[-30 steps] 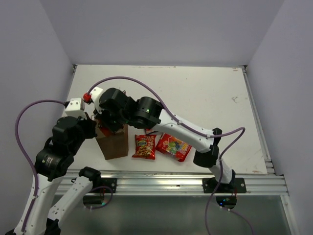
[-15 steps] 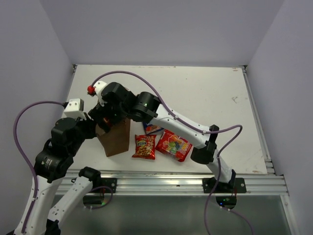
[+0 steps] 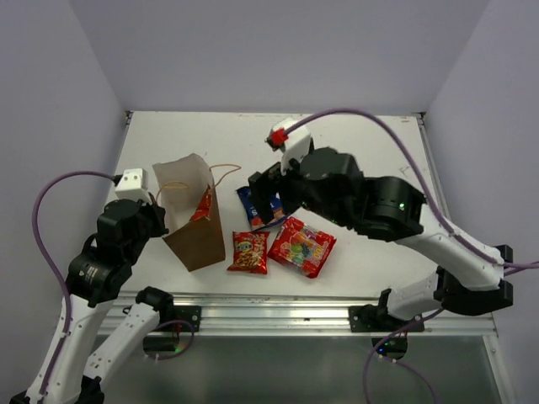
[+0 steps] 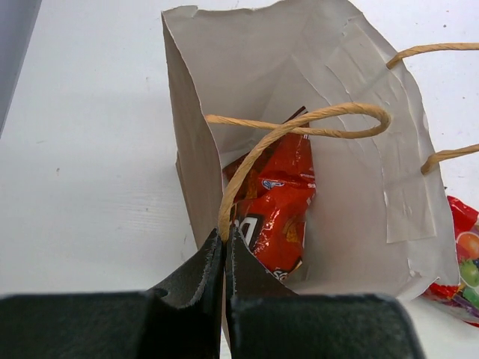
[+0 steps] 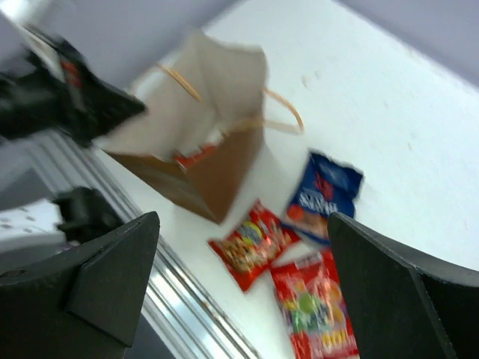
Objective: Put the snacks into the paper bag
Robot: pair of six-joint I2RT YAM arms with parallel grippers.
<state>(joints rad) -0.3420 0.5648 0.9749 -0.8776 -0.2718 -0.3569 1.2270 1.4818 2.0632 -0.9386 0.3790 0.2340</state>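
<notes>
The brown paper bag [image 3: 195, 240] stands open at the table's front left, seen from above in the left wrist view [image 4: 247, 67]. The large red-orange chip bag [image 4: 277, 202] rests inside it, its top showing [image 3: 203, 204]. My left gripper [image 4: 224, 241] is shut on the bag's near rim at the root of a handle [image 3: 160, 223]. My right gripper [image 3: 268, 195] hangs open and empty over the blue bag [image 3: 255, 209], which lies flat beside the paper bag [image 5: 323, 196]. The small red-yellow packet [image 3: 249, 252] and the candy-print packet [image 3: 301, 246] lie in front of it.
A metal rail [image 3: 295, 313] runs along the near table edge. Grey walls close in the left, back and right sides. The paper bag's far handle [image 3: 223, 172] loops out over the table. Purple cables arc above both arms.
My right gripper has opened and swung up and right, away from the paper bag's mouth, leaving the chip bag inside. The left gripper keeps its hold on the bag.
</notes>
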